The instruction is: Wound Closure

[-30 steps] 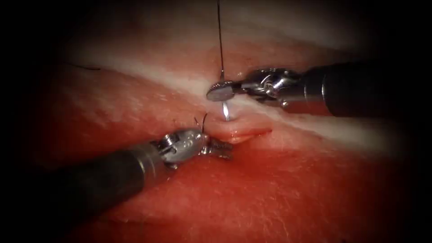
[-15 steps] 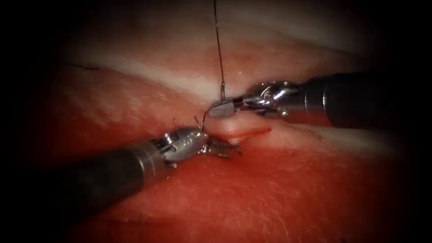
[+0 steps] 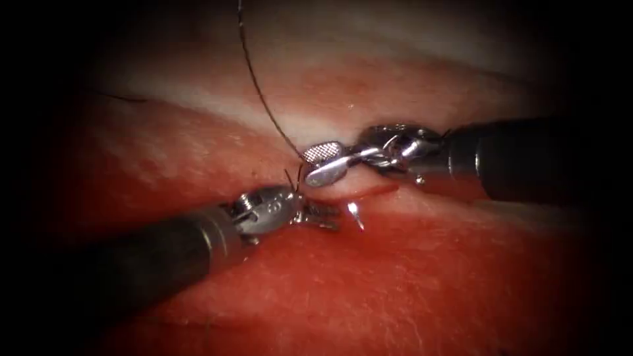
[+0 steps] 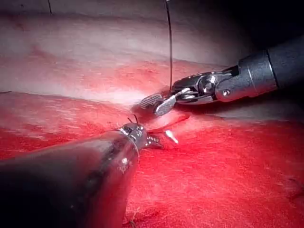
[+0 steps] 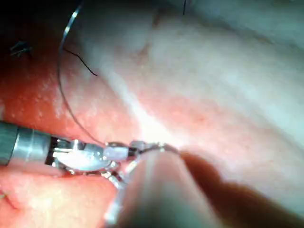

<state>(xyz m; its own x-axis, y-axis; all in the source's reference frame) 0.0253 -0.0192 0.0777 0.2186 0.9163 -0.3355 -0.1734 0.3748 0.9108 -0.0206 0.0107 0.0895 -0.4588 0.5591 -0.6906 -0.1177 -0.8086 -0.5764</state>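
The tissue [image 3: 409, 277] has a short cut [image 3: 369, 192] lying crosswise at the centre. The needle sits in the tissue across the cut. Its bright tip [image 3: 355, 214] [image 4: 171, 137] sticks out of the near lip, and its body is buried. My right tool [image 3: 310, 166] [image 4: 151, 107] hovers over the far lip with its jaws open and holding nothing. The thread [image 3: 260, 92] [image 4: 169, 47] runs from above down to the tissue beside those jaws. My left tool [image 3: 330, 216] [image 4: 154, 140] lies slightly open against the near lip, just left of the needle tip, with nothing seen in its jaws.
Two short cut thread ends [image 3: 293, 177] stand up by the left tool's wrist. Another dark thread end [image 3: 125, 99] lies far left on the pale tissue. Red fluid wets the near tissue. A slack thread loop [image 5: 61, 95] arcs over the tissue.
The right tool came down with the needle and drove it into the far lip. The tip emerged on the near side. Then its jaws opened off the needle, and the thread swung left.
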